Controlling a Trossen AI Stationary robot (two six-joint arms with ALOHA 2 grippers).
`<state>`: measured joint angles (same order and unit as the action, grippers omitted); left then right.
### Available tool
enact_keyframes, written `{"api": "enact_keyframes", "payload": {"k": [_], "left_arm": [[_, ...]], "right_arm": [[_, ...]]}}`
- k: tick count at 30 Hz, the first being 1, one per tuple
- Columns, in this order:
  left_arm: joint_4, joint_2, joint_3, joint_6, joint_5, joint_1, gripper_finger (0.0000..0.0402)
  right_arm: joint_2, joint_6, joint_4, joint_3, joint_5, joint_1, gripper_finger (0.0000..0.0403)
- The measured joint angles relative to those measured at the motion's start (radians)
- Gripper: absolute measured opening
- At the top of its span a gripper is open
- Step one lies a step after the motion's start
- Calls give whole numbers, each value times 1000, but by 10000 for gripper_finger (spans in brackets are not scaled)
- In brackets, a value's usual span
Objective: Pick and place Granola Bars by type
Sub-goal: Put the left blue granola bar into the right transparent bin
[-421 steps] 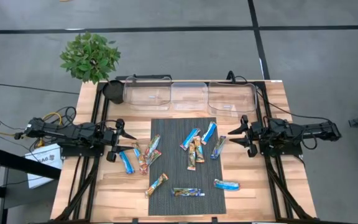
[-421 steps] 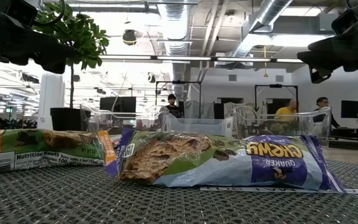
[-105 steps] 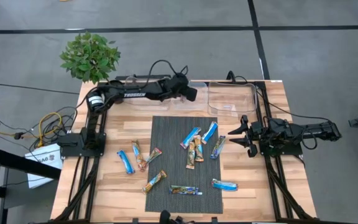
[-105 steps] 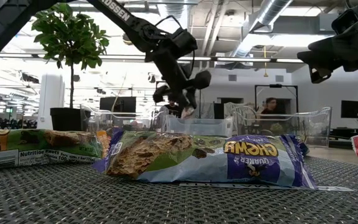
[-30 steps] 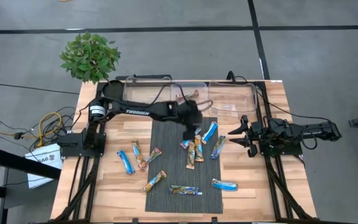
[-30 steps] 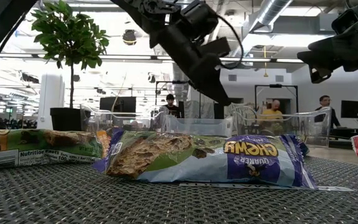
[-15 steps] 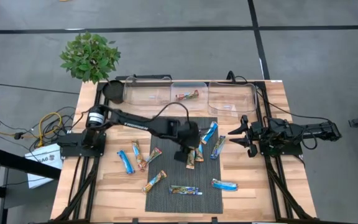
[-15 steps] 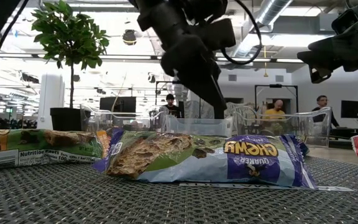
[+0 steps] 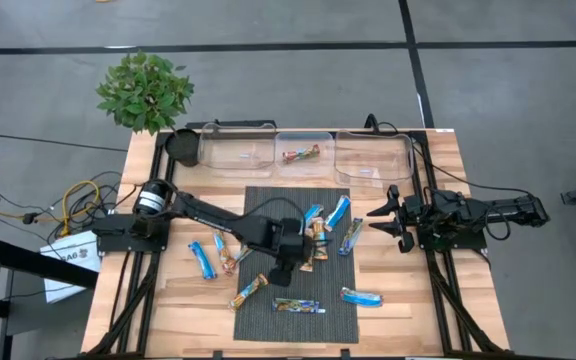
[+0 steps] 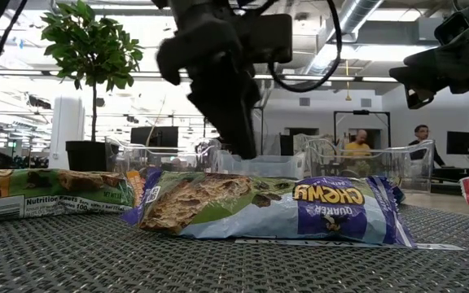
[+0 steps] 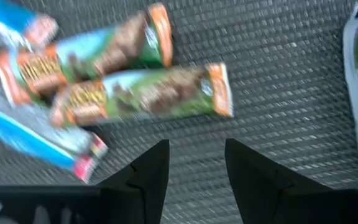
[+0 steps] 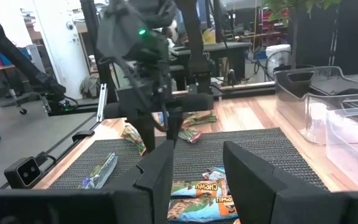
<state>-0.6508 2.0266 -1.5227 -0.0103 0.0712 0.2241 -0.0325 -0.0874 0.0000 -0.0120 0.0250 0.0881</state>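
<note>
A dark woven mat (image 9: 258, 215) with a ribbed grain lies on the pale wooden table (image 9: 408, 290). Glossy, flat wrapped bars (image 9: 313, 240) are scattered on it. One cluster sits right of centre: green-and-orange wrappers with a bright blue one beside them, seen close in the left wrist view (image 11: 142, 96). More bars lie left of the mat on bare wood (image 9: 203, 260), one near the mat's near edge (image 9: 298, 306) and one blue to the right (image 9: 361, 297). One bar (image 9: 301, 153) rests in the middle of three clear plastic bins (image 9: 306, 152) along the far edge.

The left gripper (image 9: 282, 270) reaches out over the mat, just left of the cluster, its fingers (image 11: 151, 171) parted with only mat between them, holding nothing. The right gripper (image 9: 380, 222) waits at the right of the table, jaws likewise apart and empty.

A leafy potted plant (image 9: 145, 90) stands at the far-left corner, its black pot (image 9: 182, 145) beside the bins.
</note>
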Motion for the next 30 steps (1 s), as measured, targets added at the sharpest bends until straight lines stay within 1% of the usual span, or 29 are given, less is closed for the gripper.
{"api": "enact_keyframes", "payload": {"k": [5,8,13,18,23,30], "left_arm": [[-56,0,0,-179,3,49,151],[-85,0,0,-296,-16,68,151],[-152,-17,0,-538,-37,86,151],[-320,-51,0,-775,-39,103,151],[-482,-86,0,-963,-39,123,151],[-659,-132,0,-1242,-31,137,151]], "right_arm": [[0,0,0,0,0,0,134],[0,0,0,0,0,0,133],[0,0,0,0,0,0,134],[0,0,0,0,0,0,133],[0,0,0,0,0,0,134],[0,0,0,0,0,0,133]]}}
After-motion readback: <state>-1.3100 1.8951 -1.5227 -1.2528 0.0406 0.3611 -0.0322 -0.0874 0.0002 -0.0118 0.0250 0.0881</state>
